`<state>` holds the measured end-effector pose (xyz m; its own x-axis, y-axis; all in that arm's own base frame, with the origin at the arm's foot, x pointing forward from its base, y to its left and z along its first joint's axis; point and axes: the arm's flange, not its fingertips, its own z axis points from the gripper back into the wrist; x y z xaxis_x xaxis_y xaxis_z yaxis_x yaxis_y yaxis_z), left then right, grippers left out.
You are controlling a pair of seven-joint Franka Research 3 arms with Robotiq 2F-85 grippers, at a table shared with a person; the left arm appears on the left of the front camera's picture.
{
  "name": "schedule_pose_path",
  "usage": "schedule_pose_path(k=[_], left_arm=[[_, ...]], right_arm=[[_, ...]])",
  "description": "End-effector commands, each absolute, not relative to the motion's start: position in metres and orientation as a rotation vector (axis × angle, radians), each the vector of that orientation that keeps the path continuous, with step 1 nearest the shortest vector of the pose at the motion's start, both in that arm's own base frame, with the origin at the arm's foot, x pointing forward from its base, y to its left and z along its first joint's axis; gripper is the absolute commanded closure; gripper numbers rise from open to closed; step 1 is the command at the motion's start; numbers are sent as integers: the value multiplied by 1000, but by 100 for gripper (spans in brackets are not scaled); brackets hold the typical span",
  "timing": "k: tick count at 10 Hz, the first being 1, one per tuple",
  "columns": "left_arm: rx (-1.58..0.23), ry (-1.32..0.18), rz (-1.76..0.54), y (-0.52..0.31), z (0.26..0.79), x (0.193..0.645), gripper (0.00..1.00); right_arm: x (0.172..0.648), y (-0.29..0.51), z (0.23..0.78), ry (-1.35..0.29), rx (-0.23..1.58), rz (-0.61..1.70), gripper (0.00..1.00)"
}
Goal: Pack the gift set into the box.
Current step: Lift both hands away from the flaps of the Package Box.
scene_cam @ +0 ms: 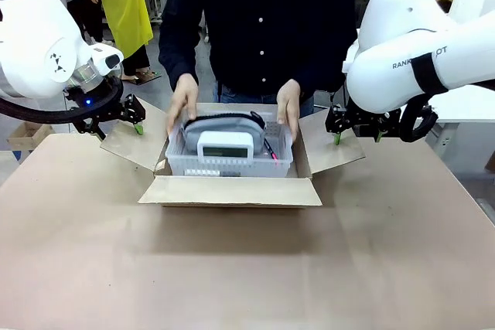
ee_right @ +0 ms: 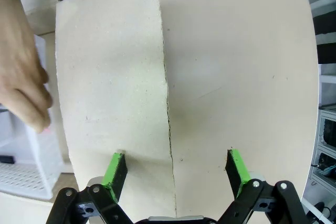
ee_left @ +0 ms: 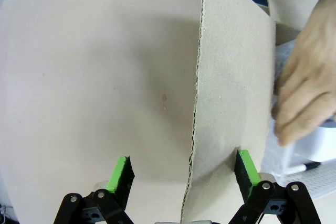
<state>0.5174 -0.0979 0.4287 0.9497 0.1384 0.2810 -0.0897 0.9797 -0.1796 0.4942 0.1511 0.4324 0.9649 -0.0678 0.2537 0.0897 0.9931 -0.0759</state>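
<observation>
My left pincer (scene_cam: 120, 129) hung spread wide at the middle left of the frame, its pads either side of the outer edge of the left flap (scene_cam: 131, 144) of the box (scene_cam: 232, 191). My right pincer (scene_cam: 357, 135) was just as wide at the middle right, straddling the right flap (scene_cam: 336, 148). Neither gripped anything.

The tray (scene_cam: 232, 164), carrying the white gadget (scene_cam: 225, 144) and dark band (scene_cam: 224, 123), sat at frame centre in the box's mouth, between my two pincers. Its long axis ran left to right, in line with them. The person's hands (scene_cam: 184, 98) held its two short ends and were far nearer to it than I was. I judged my job was to keep the flaps clear.
</observation>
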Motion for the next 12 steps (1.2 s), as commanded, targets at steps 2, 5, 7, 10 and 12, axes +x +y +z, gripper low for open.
schedule_pose_path(k=[2,5,7,10,12], left_arm=[[-151,-297,132,-99,430,517,0],[-151,-297,132,-99,430,517,0],[-166,-297,117,-98,429,517,0],[-328,-366,51,-66,502,437,0],[-553,-321,38,-15,519,394,0]], right_arm=[[499,154,435,-263,-112,-97,0],[499,154,435,-263,-112,-97,0],[494,151,432,-254,-87,-80,0],[432,97,506,-359,75,-26,0],[393,41,525,-320,314,-32,0]])
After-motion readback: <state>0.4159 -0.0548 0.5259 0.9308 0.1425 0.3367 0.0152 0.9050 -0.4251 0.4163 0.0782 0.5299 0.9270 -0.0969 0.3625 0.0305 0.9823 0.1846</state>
